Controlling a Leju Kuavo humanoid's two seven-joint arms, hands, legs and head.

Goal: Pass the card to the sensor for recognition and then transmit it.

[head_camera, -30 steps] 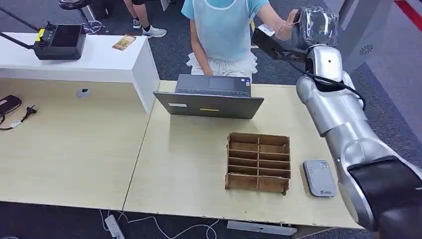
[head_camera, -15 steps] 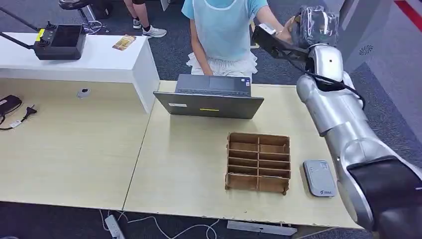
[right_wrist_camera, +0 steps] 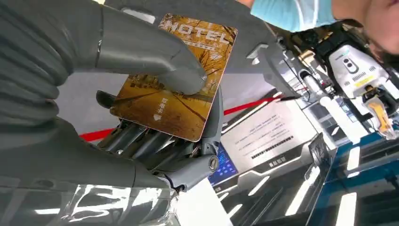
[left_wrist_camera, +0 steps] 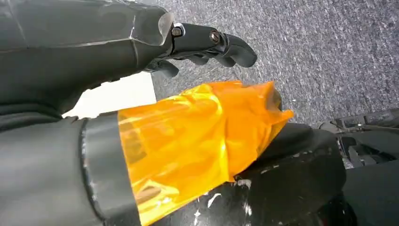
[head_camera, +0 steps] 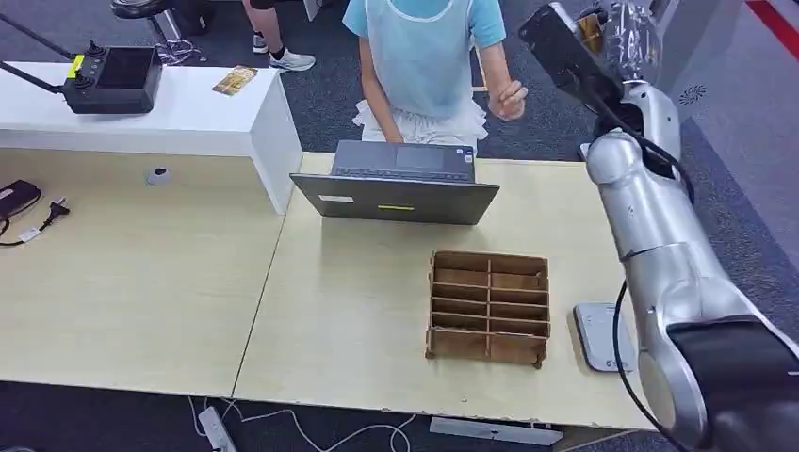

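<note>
Golden hotel key card (right_wrist_camera: 175,80) pinned in the raised right hand (right_wrist_camera: 141,94), not yet at the sensor.

Thumb on its printed face and dark fingers (right_wrist_camera: 141,141) behind it hold the card firmly, high beyond the far right corner of the tabletop (head_camera: 358,320), near a person in a blue top (head_camera: 424,47) whose own hand (head_camera: 512,97) is free. By my reading the card is in hand and the scanning step comes next: the arm must lower and swing back to the grey card reader (head_camera: 598,334) at the near right edge, beside the wooden divider box (head_camera: 490,306), and lay the card flat over it. Left hand (left_wrist_camera: 207,40) hangs over carpet, fingers loosely curled, holding nothing.
</note>
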